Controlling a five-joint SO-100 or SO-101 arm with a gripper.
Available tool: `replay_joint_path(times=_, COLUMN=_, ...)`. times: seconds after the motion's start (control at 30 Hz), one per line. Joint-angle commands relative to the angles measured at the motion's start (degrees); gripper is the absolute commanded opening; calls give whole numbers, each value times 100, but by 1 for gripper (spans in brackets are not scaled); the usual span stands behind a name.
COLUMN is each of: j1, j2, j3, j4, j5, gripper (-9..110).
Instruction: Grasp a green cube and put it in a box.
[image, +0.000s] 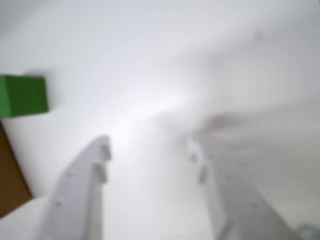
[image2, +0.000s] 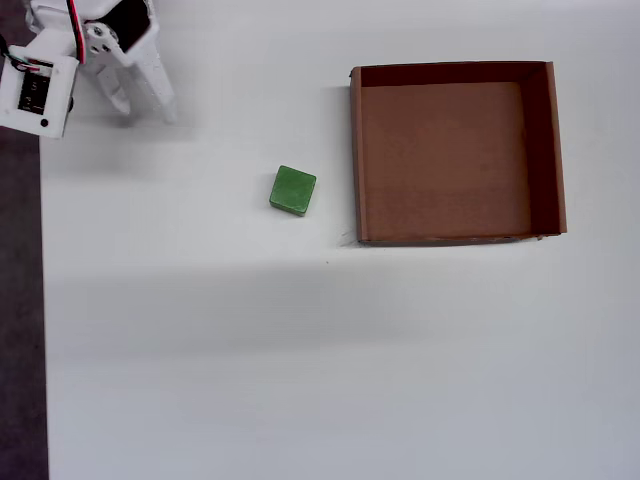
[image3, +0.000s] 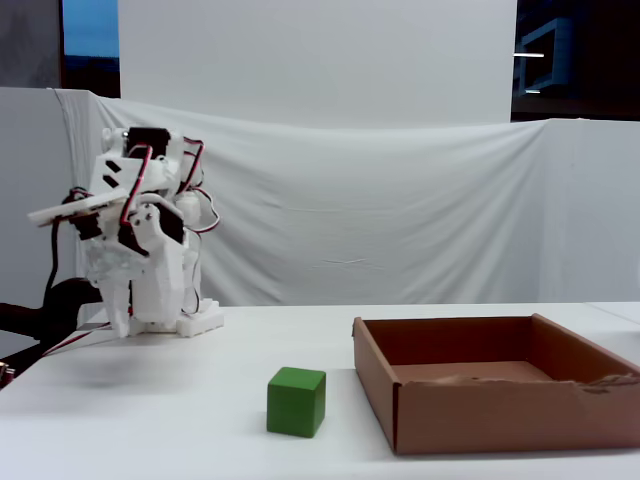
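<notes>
On the white table (image2: 200, 380), overhead view: green cube (image2: 293, 191) resting flat, just left of the box (image2: 356, 160), apart from it, a narrow strip of bare table between the two. Cube slightly rotated against the box wall. Box floor brown and bare; nothing inside. Arm (image2: 60, 70) folded at the top left corner of the table, well apart from the cube and from the box.

From the fixed side view: cube (image3: 296, 402) sitting upright on the table (image3: 150, 420), near the front left corner of the box (image3: 470, 415); not touching it. Box walls low and upright, front wall slightly frayed near its right end. Arm (image3: 135, 240) hunched over its base at left, red and black wires looping at the top, gripper (image3: 121, 315) pointing down, held above the table surface. White cloth backdrop (image3: 400, 220) behind the table.

In the wrist view, heavily blurred: gripper (image: 150, 150) with fingers (image: 82, 195) slightly apart, white table showing between them, nothing held. Cube (image: 22, 96) at the left edge, beyond and to the left of the left-hand fingertip, clear of both fingers. Brown corner of the box (image: 10, 175) at the lower left edge, below the cube. Fine detail on the finger pads not readable through the blur.
</notes>
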Motion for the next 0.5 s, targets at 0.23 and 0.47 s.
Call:
replay_joint_path(times=0.23, j1=-1002, j2=-2188, j3=-2285, j4=782, j5=114, gripper=23)
replay_joint_path(times=0.47, j1=-1547, j2=-3480, j3=-3366, j4=1028, j5=844, gripper=23)
